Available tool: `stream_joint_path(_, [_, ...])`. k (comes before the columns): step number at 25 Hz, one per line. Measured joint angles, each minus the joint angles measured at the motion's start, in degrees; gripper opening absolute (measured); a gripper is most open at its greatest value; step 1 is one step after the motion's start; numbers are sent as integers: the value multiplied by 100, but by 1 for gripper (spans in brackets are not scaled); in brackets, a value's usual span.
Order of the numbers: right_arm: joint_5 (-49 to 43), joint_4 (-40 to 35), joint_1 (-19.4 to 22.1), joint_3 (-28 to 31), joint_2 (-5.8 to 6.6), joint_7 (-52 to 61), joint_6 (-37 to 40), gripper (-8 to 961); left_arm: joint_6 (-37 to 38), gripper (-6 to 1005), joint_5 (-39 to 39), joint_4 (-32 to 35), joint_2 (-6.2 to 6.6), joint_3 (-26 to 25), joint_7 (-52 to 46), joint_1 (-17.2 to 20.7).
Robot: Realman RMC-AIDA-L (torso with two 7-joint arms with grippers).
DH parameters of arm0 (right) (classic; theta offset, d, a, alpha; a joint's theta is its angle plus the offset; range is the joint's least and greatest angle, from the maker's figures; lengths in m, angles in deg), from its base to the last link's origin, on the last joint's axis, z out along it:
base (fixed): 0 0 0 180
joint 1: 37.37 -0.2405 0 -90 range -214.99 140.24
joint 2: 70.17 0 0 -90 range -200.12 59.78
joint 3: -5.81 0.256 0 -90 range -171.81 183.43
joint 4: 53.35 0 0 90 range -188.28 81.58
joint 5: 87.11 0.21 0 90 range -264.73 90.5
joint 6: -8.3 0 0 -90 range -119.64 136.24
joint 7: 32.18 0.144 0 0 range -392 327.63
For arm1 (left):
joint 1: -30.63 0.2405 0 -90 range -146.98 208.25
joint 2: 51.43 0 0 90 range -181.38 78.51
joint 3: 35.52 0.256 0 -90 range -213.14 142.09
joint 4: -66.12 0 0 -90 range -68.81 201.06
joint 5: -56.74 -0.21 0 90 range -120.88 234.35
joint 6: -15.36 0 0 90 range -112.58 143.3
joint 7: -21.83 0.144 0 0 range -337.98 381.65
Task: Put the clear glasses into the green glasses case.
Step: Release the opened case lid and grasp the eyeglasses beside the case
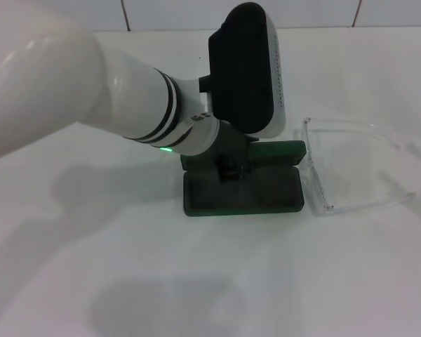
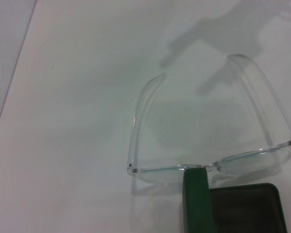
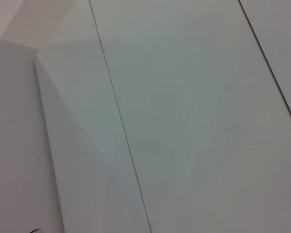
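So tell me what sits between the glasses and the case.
Nothing: in the left wrist view, the clear glasses lie right against the green glasses case, with no gap visible.

Head looks down; left wrist close — both share clear glasses (image 1: 351, 165)

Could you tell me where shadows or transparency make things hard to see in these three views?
Head view: the left arm casts soft grey shadows on the table and hides much of the green glasses case; the clear glasses nearly vanish against the white. Left wrist view: the frame shows mainly by its edges, with arm shadows beyond. Right wrist view: only pale tiled surface, evenly lit.
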Motion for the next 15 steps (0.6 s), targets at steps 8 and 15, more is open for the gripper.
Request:
stream_joint_path(8, [-7, 0, 58, 9, 8, 0, 3, 794, 29, 353, -48, 403, 4, -18, -19, 157])
stream_joint_path(15, [-31, -30, 90, -3, 62, 36, 76, 792, 38, 351, -57, 959, 13, -120, -85, 417])
